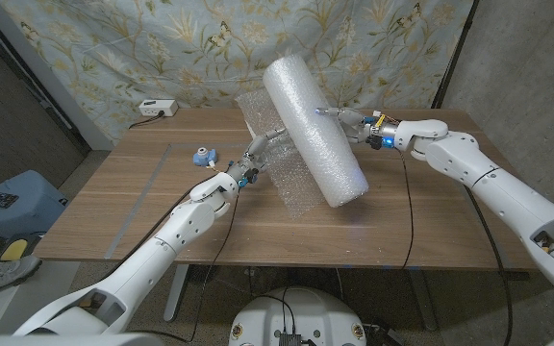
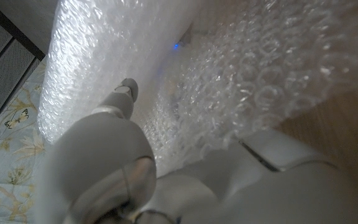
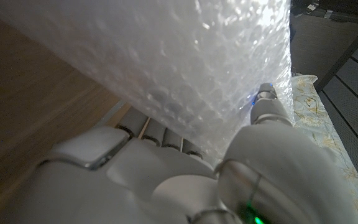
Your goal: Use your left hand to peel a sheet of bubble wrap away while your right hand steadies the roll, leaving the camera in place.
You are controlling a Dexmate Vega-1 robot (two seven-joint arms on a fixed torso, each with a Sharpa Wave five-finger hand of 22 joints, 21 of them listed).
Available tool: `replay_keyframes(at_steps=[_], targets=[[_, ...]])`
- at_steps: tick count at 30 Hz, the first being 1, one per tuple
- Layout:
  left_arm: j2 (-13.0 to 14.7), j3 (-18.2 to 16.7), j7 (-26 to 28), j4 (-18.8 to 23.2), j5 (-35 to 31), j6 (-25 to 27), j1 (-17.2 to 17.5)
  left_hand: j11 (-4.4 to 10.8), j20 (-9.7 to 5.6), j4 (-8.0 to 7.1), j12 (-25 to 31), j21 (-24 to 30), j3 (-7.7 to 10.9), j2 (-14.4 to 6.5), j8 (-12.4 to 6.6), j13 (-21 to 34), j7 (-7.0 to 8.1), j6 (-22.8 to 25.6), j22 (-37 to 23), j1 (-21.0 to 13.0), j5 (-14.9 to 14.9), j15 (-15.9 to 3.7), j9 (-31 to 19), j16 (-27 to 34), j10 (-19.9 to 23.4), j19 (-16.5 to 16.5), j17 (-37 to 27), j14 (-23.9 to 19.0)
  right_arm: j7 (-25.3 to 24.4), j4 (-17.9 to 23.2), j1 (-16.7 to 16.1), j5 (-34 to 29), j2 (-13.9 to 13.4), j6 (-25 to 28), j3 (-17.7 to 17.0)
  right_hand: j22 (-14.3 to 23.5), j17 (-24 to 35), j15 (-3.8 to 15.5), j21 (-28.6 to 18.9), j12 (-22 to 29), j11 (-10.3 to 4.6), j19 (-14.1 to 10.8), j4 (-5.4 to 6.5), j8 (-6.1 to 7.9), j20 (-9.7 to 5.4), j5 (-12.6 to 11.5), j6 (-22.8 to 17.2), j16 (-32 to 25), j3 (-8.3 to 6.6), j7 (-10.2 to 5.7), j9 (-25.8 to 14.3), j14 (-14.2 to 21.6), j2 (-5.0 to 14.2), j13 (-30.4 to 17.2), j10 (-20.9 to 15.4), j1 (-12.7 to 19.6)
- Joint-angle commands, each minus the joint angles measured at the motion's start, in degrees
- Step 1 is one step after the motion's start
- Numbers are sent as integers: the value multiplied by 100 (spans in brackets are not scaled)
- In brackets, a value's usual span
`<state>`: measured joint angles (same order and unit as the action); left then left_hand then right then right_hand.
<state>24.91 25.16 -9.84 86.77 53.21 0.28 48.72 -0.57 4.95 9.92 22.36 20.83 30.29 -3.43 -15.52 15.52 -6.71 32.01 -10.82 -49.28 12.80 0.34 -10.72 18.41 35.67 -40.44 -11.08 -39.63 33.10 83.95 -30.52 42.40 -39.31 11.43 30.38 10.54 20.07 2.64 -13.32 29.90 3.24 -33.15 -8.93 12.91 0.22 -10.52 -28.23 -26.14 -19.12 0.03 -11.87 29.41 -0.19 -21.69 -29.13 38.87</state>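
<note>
Seen from the head view: a fat roll of bubble wrap (image 1: 314, 130) held up above the middle of the wooden table (image 1: 142, 207), long axis running diagonally, far end towards the back edge at picture centre, near end pointing at the robot's right front. Loose sheet (image 1: 275, 168) hanging off the roll's left flank, down to the tabletop. Left hand (image 1: 248, 165) at that sheet's edge, fingers pushed into the wrap; right hand (image 1: 365, 128) against the roll's right side near its far half. Small blue camera (image 1: 202, 154) sitting on the table well to the left of the sheet, apart from both hands. Closer in, from the left wrist view: sheet (image 2: 260, 81) peeling off the roll (image 2: 98, 56), left hand (image 2: 114, 155) between the two layers with one fingertip (image 2: 128, 90) pressed on the bubbles; cannot tell whether a pinch is actually closed on the sheet. From the right wrist view: right hand (image 3: 185, 168) cupping the roll (image 3: 166, 56), fingers tucked under it, thumb lying along its curve, holding it. Behind the table, a floral cloth backdrop (image 1: 210, 48); a white power strip (image 1: 157, 108) at the back left corner; grey floor beneath.
</note>
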Motion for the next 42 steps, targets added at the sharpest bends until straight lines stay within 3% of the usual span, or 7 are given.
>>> replay_keyframes(at_steps=[1, 2, 6, 18, 23, 27, 42], targets=[[52, -52, 339, 243, 42, 96, 128, 224, -140, -23, 185, 171, 28, -110, -136, 117, 38, 499, -37, -208, 58, -195, -35, 127, 492, -346, -13, -477, 16, -121, -40, 222, 77, 133, -53, 14, 12, 369, -42, 28, -12, -62, 14, -14, -5, 12, -42, -36, 35, 11, -18, 64, 22, -20, -36, 51], [45, -64, 395, 265, 46, 89, 150, 182, -178, -11, 221, 223, 50, -140, -203, 153, 36, 728, -42, -269, 66, -289, -43, 154, 594, -440, 1, -631, 19, -125, -48, 248, 80, 147, -62, 14, 13, 369, -43, 32, 2, -65, 16, -17, -6, 13, -39, -37, 38, 8, -18, 64, 24, -22, -44, 49], [92, -80, 530, 359, 26, 120, 198, 301, -280, -18, 367, 397, 120, -286, -296, 259, 118, 1137, -58, -398, 81, -540, -55, 267, 1017, -746, 11, -1129, 34, -122, -81, 327, 74, 184, -95, 14, 15, 361, -44, 33, -9, -74, 21, -23, -5, 18, -35, -42, 50, 11, -19, 67, 31, -29, -42, 48], [178, -90, 632, 460, 152, 329, 226, 435, -377, -266, 480, 624, 352, -757, -351, 411, 111, 1579, -89, -351, 26, -695, -72, 292, 1461, -988, 20, -1690, 3, 2, -275, 545, -40, 248, -244, 15, 18, 372, -46, 40, 12, -95, 26, -40, -2, 25, -25, -49, 78, 17, -21, 69, 45, -46, -44, 52], [180, -66, 644, 441, 111, 311, 214, 494, -524, -356, 602, 788, 489, -782, -331, 487, 20, 1696, -108, -324, -71, -888, -87, 354, 1866, -1180, 26, -2104, 24, 26, -313, 645, -40, 292, -275, 15, 19, 369, -48, 45, 2, -107, 30, -43, -1, 27, -27, -57, 88, 23, -22, 85, 52, -51, -54, 51], [191, -65, 665, 452, 110, 331, 211, 530, -573, -396, 640, 854, 551, -794, -314, 513, -24, 1732, -115, -320, -120, -930, -92, 352, 2011, -1241, 28, -2216, 62, 27, -337, 678, -33, 272, -278, 15, 21, 364, -49, 38, -11, -115, 30, -46, -2, 28, -28, -60, 93, 19, -23, 88, 64, -53, -37, 57], [253, -79, 580, 472, 235, 481, 187, 578, -645, -458, 628, 933, 613, -782, -278, 553, -13, 1777, -122, -304, -194, -1002, -101, 350, 2069, -1254, -18, -2299, 262, -46, -400, 1037, 33, 495, -324, 15, 16, 327, -50, 33, 30, -138, 52, -84, 11, 35, 45, -51, 125, 39, -25, 78, 90, -69, -15, 31]])
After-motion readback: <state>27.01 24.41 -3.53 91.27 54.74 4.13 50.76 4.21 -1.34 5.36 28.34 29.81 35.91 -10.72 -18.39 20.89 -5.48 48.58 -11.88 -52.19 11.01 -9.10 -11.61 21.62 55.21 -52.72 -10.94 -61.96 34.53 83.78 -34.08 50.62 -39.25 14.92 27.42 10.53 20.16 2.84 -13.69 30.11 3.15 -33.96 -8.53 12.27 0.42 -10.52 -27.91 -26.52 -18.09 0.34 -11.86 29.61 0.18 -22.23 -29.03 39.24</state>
